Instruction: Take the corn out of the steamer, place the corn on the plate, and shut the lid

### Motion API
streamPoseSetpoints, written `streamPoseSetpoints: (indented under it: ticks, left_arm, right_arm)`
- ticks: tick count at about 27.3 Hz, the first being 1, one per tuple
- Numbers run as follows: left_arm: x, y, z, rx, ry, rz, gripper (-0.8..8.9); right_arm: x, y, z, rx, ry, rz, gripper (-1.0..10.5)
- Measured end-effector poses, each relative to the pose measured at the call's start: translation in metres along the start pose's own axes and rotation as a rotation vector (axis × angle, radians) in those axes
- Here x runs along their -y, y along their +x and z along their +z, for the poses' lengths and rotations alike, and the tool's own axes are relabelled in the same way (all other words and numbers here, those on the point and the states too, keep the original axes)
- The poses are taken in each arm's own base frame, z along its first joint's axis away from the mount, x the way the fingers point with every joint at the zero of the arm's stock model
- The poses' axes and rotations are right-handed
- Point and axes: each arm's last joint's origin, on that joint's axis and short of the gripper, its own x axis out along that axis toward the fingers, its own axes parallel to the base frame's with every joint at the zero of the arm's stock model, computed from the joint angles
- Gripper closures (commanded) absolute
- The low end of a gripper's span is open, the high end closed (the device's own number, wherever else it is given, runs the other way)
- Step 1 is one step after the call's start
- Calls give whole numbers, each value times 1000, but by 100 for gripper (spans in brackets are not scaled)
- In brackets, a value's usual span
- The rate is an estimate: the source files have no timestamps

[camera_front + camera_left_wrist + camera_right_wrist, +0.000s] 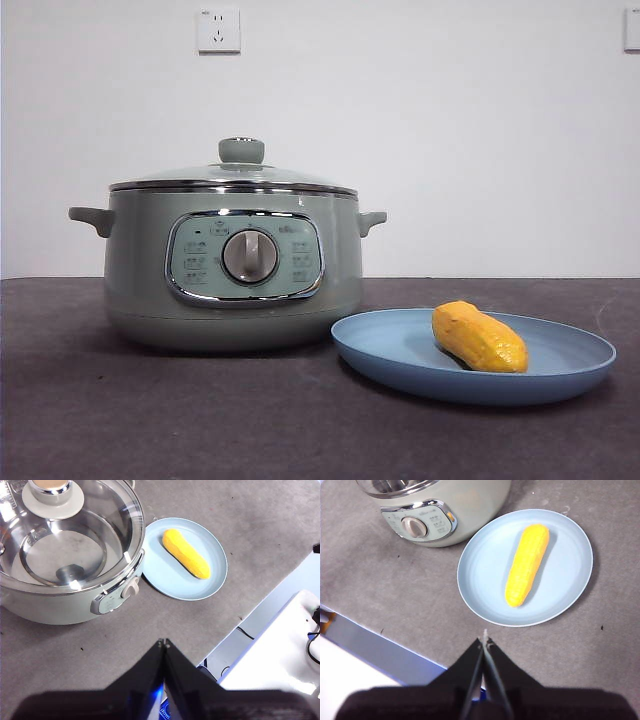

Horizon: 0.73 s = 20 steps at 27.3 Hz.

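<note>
On a dark grey felt tabletop (200,420) the stubby yellow corn cob (479,338) lies on the shallow light-blue plate (400,352), beside the sage-green steamer (140,270), glass lid (236,176) seated. Both the left gripper (163,641) and right gripper (484,639) hover pressed together, empty; the task looks finished, with nothing left but waiting.

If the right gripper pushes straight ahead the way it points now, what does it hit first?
Probably the plate: the right gripper, jaws shut, points at its near rim, with the corn just beyond. Bare table might come first; depth is unclear.

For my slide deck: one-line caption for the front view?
Corn lies on the blue plate beside the lidded green steamer.
</note>
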Motion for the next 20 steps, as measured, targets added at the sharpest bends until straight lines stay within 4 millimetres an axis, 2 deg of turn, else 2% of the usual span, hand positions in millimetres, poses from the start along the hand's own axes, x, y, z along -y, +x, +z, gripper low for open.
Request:
streamPoseSetpoints:
  ticks: [8,11,15,17,20]
  left_arm:
    - [-2,0,4,37,33,60,816]
    - [-7,-6,15,177,108,153,816]
    - [-16,-30,23,476,224,271,817]
    - [-20,-41,16,604,269,315,817]
    - [-26,-48,-6,762,318,420,816]
  right_arm:
    - [0,0,0,0,0,0,946]
    - [0,0,0,0,0,0,946]
    - [0,0,0,0,0,0,946]
    - [0,0,0,0,0,0,946]
    - [0,0,0,0,0,0,946]
